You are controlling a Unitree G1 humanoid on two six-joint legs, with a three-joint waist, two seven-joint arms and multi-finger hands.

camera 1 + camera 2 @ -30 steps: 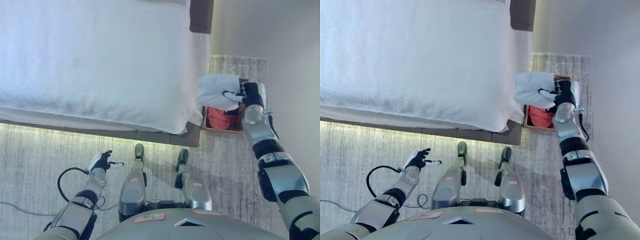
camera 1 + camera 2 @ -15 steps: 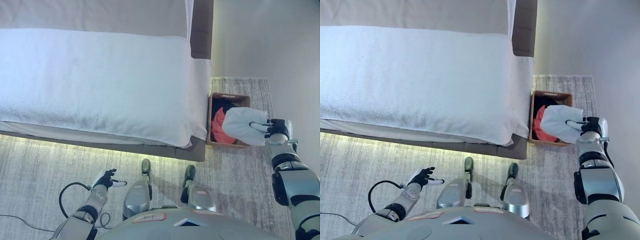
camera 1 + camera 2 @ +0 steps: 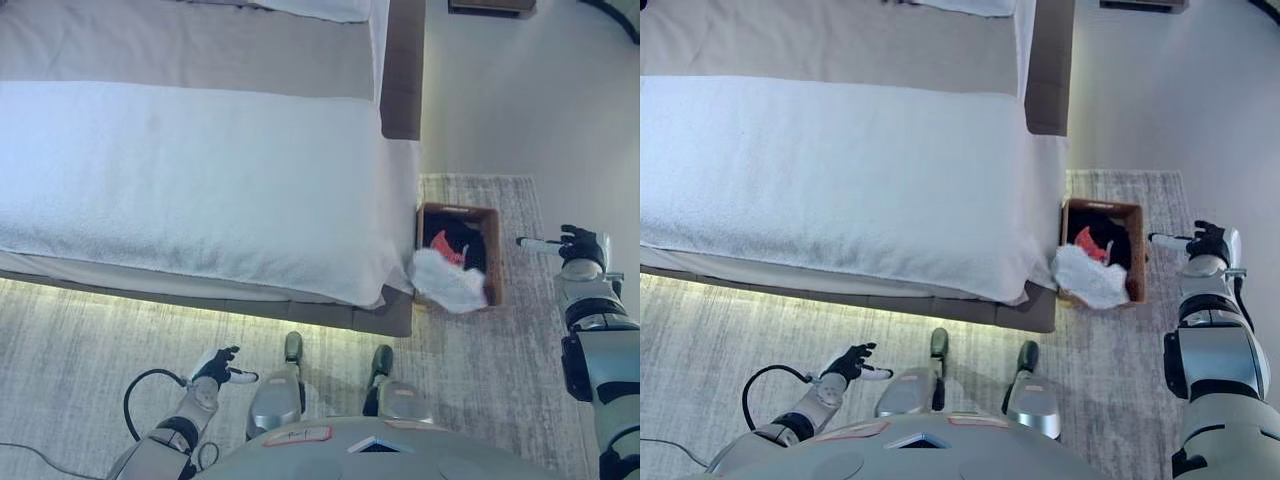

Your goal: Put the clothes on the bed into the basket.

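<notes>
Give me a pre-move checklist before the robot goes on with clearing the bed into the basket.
1. Right hand empty, fingers open: ok.
2. White garment fully inside the basket: not ok, it drapes over the near rim, partly outside.
3. Red and dark clothes inside the basket: ok.
4. Bed free of clothes: ok for the part in view; the rest cannot tell.
5. Left hand idle, low by the floor, holding nothing: ok.
6. Basket upright on the rug beside the bed corner: ok.
</notes>
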